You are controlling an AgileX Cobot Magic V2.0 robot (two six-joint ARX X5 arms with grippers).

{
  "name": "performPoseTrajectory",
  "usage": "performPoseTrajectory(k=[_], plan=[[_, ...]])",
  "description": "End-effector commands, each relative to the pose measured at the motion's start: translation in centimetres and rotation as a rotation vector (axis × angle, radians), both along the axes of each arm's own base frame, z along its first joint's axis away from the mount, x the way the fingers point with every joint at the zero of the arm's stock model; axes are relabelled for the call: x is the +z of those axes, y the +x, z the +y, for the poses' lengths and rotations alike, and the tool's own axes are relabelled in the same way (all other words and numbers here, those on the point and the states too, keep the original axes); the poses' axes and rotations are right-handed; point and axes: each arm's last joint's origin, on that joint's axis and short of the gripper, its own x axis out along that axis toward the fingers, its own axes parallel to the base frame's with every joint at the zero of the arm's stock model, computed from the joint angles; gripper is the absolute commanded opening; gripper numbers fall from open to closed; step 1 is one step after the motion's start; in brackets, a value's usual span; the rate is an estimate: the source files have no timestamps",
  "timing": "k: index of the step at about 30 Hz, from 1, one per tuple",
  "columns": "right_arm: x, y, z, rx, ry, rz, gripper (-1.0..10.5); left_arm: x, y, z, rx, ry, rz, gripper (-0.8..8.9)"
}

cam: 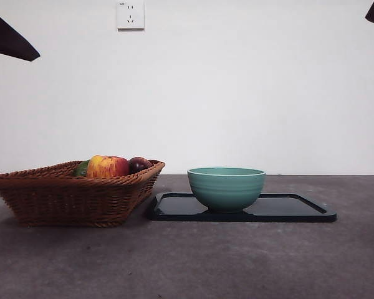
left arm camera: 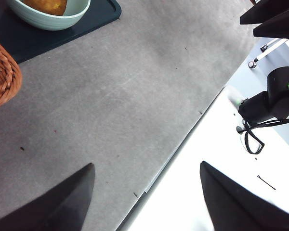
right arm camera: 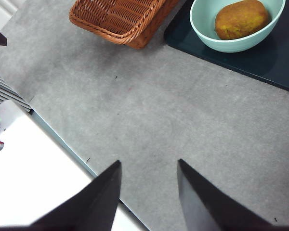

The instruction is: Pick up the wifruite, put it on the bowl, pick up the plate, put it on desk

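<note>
From the front, the large mint-green ridged bowl (cam: 226, 187) stands on the glossy black rectangular tray (cam: 299, 208), which lies flat on the wide dark grey matte desk (cam: 193, 261). Just beside the tray sits the brown wicker basket (cam: 68, 196), holding a red-and-yellow apple (cam: 107, 166) and a dark purple plum (cam: 139, 164), with a sliver of something green behind them. Both arms are up and away, only black tips at the top corners. A white wall socket (cam: 130, 14) hangs above.

From the left wrist, the left gripper (left arm camera: 147, 192) hangs empty over the desk's edge, its jaws spread wide with bare tabletop between them. The bowl and a corner of the tray show well apart from it, with a brown shape inside the bowl.

From the right wrist, the right gripper (right arm camera: 149, 185) also hovers empty above bare desk, jaws parted with a clear gap. Here the small oval brown wifruite (right arm camera: 242, 18) is plain to see, lying inside the bowl, which rests on the tray; the basket's corner is near.

So the fruit step looks finished to me, and the plate step is not yet started. No plate as such is visible, so I take the tray to be meant. The next move would call for a gripper to come down to the tray's thin raised rim and pinch it. The loaded bowl sits on it, so any lift must stay level or bowl and fruit could slide.
</note>
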Motion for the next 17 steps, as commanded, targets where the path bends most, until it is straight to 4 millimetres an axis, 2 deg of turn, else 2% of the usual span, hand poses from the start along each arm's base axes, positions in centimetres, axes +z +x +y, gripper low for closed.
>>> performPoseTrajectory(k=[1, 17], plan=[[0.22, 0.07, 0.11, 0.015, 0.001, -0.018, 1.8, 0.14, 0.11, -0.13, -0.011, -0.003, -0.013, 3.44], [0.23, 0.07, 0.11, 0.015, 0.002, -0.019, 1.8, 0.79, 0.38, -0.27, 0.013, -0.039, -0.029, 3.43]])
